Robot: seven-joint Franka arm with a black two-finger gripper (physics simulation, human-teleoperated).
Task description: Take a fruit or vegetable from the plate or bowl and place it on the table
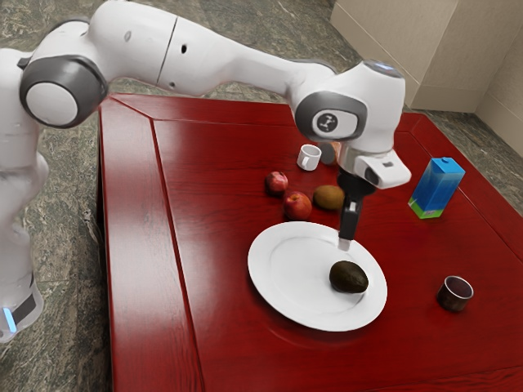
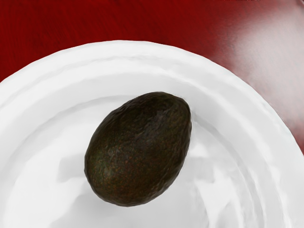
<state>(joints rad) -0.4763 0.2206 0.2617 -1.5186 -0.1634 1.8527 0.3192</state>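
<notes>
Black two-finger gripper (image 1: pixel 344 244), spread or closed state indeterminable, above the round white plate (image 1: pixel 286 278). The dark, rough-skinned oval avocado (image 1: pixel 349 278) lies inside its rim, nearer the exterior view's right edge. Recommended: centre over the avocado, grasp across its narrower width, lift clear of the rim.

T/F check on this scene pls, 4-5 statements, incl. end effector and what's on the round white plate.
1. A dark, rough-skinned oval avocado lies on the round white plate. True.
2. The end effector has lifted the avocado off the plate. False: the avocado rests on the plate, below the end effector.
3. The small white mug stands on the plate. False: it stands on the glossy red wooden table.
4. The blue-and-green carton stands upright. True.
</notes>
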